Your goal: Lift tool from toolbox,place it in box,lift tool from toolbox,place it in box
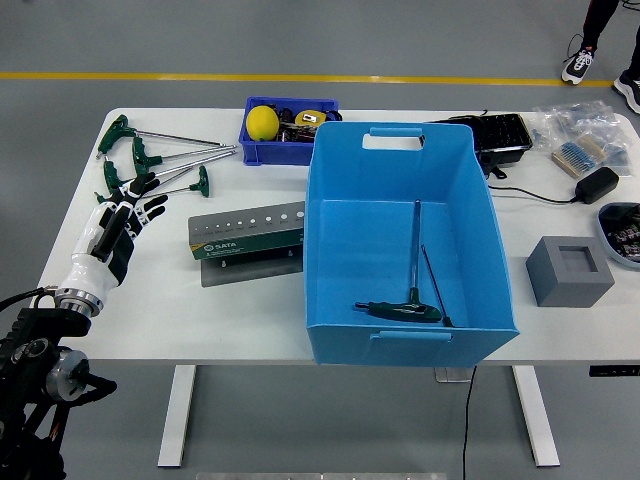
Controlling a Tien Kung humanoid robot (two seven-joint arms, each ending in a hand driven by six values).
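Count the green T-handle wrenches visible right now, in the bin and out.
7: two lie in the blue bin, at and; five lie on the table's left end at. Overlaps there may hide more.

Two T-handle tools [415, 300] in box [470, 190], tool rack [247, 232] left of it, small bin [262, 150] behind rack
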